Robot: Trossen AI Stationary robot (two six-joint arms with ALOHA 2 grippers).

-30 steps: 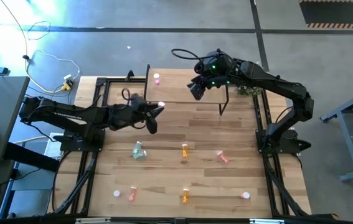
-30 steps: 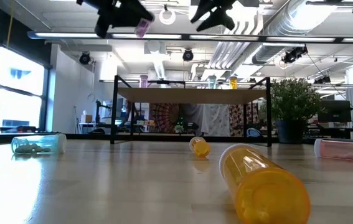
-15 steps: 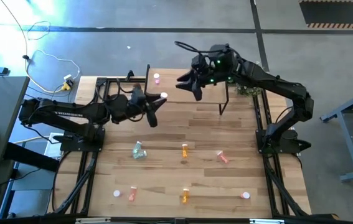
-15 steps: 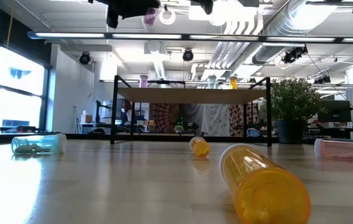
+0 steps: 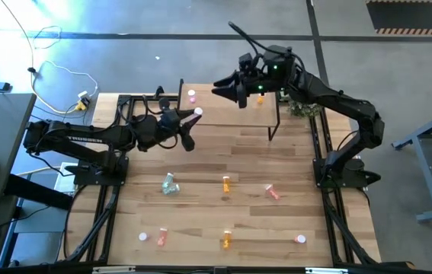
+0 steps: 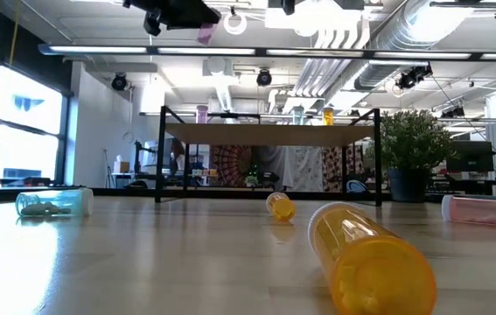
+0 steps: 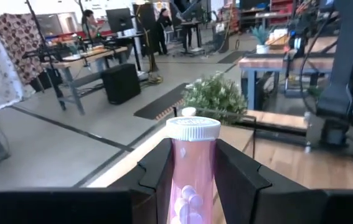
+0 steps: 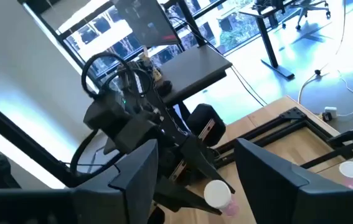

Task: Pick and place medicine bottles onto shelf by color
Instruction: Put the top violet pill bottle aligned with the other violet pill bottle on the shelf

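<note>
Currently, left to right:
Left gripper: raised by shelf's left end, fingers clamped on pink bottle, white cap up.
Shelf: far side of table; one pink bottle standing near its left end.
Right gripper: above shelf, fingers apart, holding nothing.
Table: remaining bottles scattered nearer front edge.

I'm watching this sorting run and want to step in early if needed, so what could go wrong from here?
1. The left gripper carries a pink bottle high over the shelf, pinched just under the cap; it might slip or tip on release.
2. A pink bottle already stands on the shelf nearby and could be knocked over.
3. The right gripper, open and empty, hovers close over the same shelf, so the arms may collide.
</note>
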